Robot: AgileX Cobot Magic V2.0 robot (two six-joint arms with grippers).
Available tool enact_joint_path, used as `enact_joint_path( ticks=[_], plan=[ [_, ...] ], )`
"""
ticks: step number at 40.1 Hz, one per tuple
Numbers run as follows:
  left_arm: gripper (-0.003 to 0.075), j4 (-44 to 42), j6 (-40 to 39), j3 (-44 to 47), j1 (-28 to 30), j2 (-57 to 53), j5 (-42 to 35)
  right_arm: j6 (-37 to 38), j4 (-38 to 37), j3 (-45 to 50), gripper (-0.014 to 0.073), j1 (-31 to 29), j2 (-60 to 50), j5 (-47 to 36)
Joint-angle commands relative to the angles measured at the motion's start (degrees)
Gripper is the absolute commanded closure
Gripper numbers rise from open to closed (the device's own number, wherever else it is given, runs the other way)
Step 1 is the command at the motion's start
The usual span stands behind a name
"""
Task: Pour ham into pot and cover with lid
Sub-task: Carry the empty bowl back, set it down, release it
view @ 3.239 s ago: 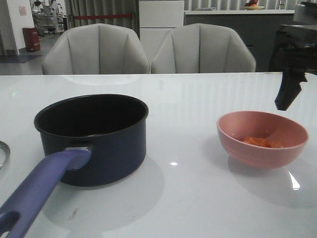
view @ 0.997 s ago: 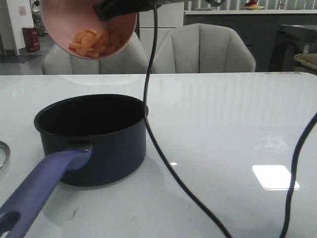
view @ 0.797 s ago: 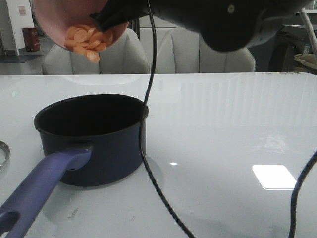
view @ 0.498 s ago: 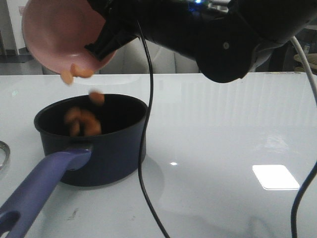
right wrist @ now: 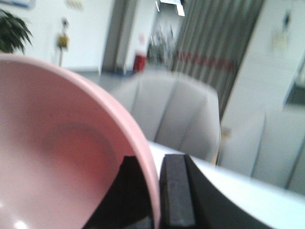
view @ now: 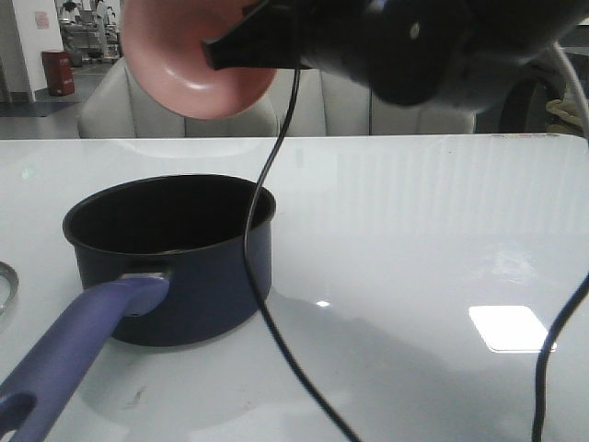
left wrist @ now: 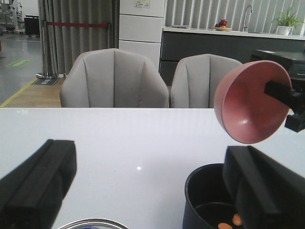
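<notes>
Bowl [view: 189, 69]: tipped over the pot [view: 170, 253], empty, its rim pinched by the right gripper [right wrist: 159, 191].
Ham [left wrist: 228, 222]: 2 pieces visible on the pot's floor.
Left gripper [left wrist: 143, 191]: spread wide, holding nothing.
Lid [left wrist: 90, 223]: lying beside the pot, not on it.
Progress: pouring looks done; covering remains.

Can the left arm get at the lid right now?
Probably yes. The left hand is open and empty, with the lid showing just below it, nothing between. The right hand holds the bowl off over the pot.
</notes>
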State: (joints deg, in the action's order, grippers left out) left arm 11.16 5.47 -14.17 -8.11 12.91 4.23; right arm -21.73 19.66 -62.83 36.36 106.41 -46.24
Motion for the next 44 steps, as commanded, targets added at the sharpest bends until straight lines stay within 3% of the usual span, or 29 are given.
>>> enact_joint_path(
  ticks=[1,9,19,22,29,32,44],
  plan=[
    [0.0061,0.5,-0.2,-1.5,-0.3,0.6,-4.6,-0.8,5.5,-4.4,0.0454,-1.0,-7.5,13.1],
    [0.0061,0.5,-0.2,-1.5,-0.3,0.6,-4.2,-3.3,8.0,-9.6,0.0454,-6.1,-12.9,42.7],
    [0.0061,0.5,-0.2,-1.5,-0.3,0.6,-4.6,0.3,6.4,-11.4,0.0454,-16.4,-16.4,68.3],
    [0.0061,0.5,-0.2,-1.5,-0.3,0.6,-4.6,3.7,1.8,-11.4,0.0454,-18.9,-16.4,72.6],
    [0.0061,0.5,-0.2,-1.5,-0.3,0.6,-4.8,19.9,-13.2,-11.4,0.0454,-23.1,-15.7,80.7],
    [0.0061,0.5,-0.2,-1.5,-0.3,0.6,-4.8,23.3,-14.9,-11.4,0.0454,-24.7,-15.0,84.0],
    [0.0061,0.5,-0.2,-1.5,-0.3,0.6,-4.8,23.7,-14.8,-11.4,0.0449,-30.0,-8.3,91.7]
  ],
)
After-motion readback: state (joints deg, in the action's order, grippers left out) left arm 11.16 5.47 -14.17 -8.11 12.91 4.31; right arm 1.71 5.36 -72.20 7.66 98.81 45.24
